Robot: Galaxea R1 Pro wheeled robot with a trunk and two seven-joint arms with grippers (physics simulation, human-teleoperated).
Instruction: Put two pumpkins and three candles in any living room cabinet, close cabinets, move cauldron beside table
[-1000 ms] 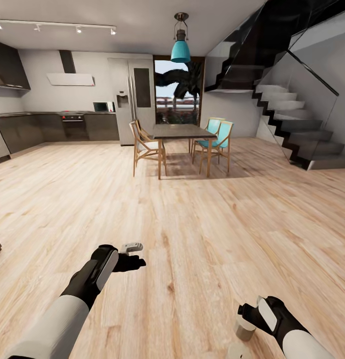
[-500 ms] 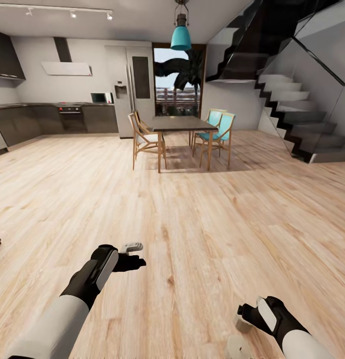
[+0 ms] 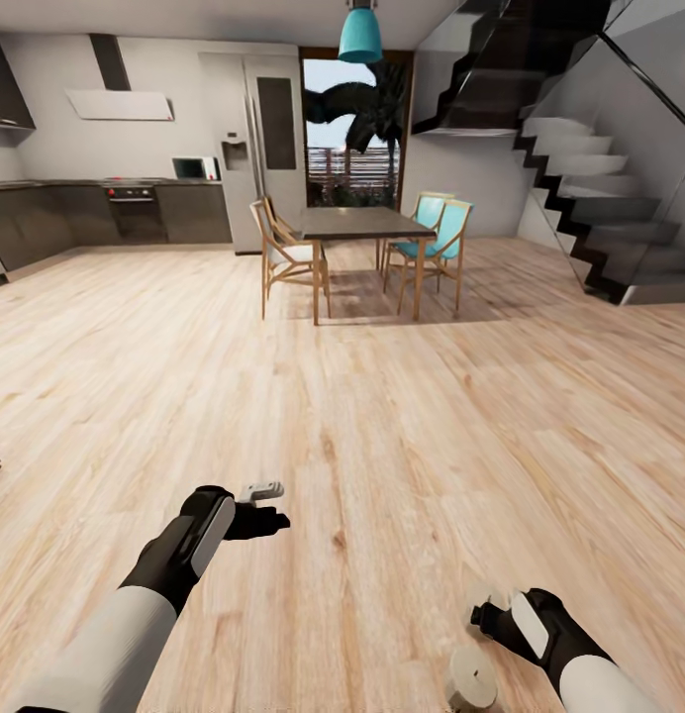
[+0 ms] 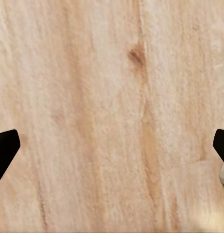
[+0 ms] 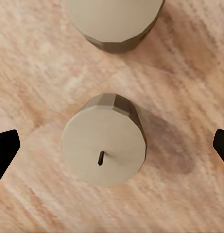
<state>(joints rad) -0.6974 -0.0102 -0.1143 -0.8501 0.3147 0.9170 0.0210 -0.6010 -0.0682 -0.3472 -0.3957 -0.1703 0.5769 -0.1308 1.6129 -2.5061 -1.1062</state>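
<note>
Right wrist view is showing your right gripper [image 5: 112, 145] spread wide over the stubby cream-white wax candle [image 5: 103, 145] standing on the pale wood-plank floor [image 5: 39, 77], so descending off-centre is risking toppling it against the second candle [image 5: 114, 19] just beside.

Pale plank floor [image 3: 382, 416]; dark dining table [image 3: 362, 224] with chairs [image 3: 283, 259], kitchen units [image 3: 105, 213], staircase [image 3: 600, 188], perhaps a balcony door behind.
</note>
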